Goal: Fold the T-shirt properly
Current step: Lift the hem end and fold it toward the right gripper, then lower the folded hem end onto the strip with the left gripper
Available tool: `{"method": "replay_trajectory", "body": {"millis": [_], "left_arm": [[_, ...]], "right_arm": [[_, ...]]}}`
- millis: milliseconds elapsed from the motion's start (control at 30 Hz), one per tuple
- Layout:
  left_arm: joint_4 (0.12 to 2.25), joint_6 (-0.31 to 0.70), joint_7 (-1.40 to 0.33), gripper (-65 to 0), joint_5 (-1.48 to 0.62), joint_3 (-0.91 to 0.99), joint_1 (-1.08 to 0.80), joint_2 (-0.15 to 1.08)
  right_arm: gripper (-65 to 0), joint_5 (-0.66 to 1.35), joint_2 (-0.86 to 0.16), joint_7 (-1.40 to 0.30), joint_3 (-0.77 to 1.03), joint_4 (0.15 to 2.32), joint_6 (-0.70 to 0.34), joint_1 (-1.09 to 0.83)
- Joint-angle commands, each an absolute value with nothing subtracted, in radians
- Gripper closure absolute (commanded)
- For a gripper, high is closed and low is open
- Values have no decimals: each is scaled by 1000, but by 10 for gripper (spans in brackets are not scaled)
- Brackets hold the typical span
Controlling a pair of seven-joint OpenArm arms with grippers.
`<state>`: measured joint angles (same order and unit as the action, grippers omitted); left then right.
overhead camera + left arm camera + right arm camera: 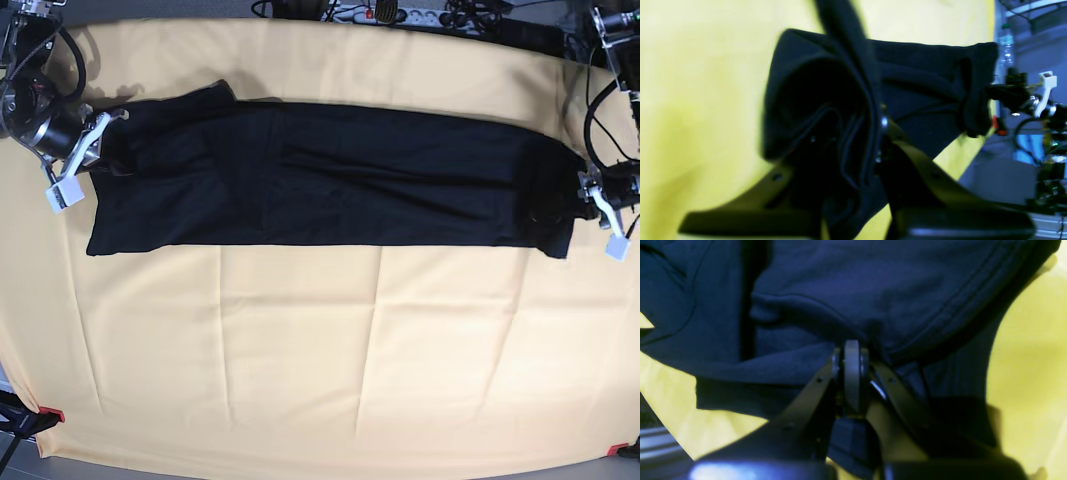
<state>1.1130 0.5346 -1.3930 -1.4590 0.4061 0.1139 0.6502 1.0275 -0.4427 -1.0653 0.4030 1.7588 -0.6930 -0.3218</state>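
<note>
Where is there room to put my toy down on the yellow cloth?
The wide bare yellow cloth in front of the T-shirt is free. The narrow strip behind it is free too. Both shirt ends are crowded by the left hand and right hand.

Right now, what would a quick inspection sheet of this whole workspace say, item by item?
Surface: table under a yellow cloth, creased, red clips at the two near corners.
Job's things: black T-shirt stretched into a long band across the far half of the cloth, folded lengthwise.
Clutter: nothing seen on the cloth besides the shirt.
Grippers: left tool shut on the T-shirt's end with bunched fabric between its fingers; right tool shut on the T-shirt's other end.
Cables: black cables loop by both arms; a power strip lies beyond the far edge.
Surroundings: blurred equipment past the table edge in the left wrist view; too unclear to name.
</note>
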Motion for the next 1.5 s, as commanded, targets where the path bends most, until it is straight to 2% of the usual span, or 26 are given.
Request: {"method": "replay_trajectory", "body": {"millis": [0, 400, 1100, 1267, 1300, 1433, 1467], "left_arm": [[1136, 537, -1396, 0, -1484, 416, 131, 665], [1365, 558, -1396, 0, -1484, 413, 130, 497], [1368, 595, -1385, 0, -1484, 359, 125, 208], [1368, 633, -1385, 0, -1484, 359, 125, 163], [1368, 633, -1386, -29, -1484, 355, 125, 154], [1368, 582, -1390, -341, -1484, 295, 125, 144], [1368, 583, -1389, -387, -1484, 279, 126, 144]], "right_arm": [[0, 1039, -451, -1047, 411, 1774, -698, -316], [0, 986, -387, -1043, 411, 1774, -698, -316], [0, 986, -385, -1044, 411, 1774, -698, -316], [0, 986, -385, -1052, 411, 1774, -698, -316], [0, 987, -385, -1051, 411, 1774, -698, -316], [0, 994, -385, -1051, 411, 1774, -698, -316], [0, 994, -385, -1051, 411, 1774, -698, -316]]}}
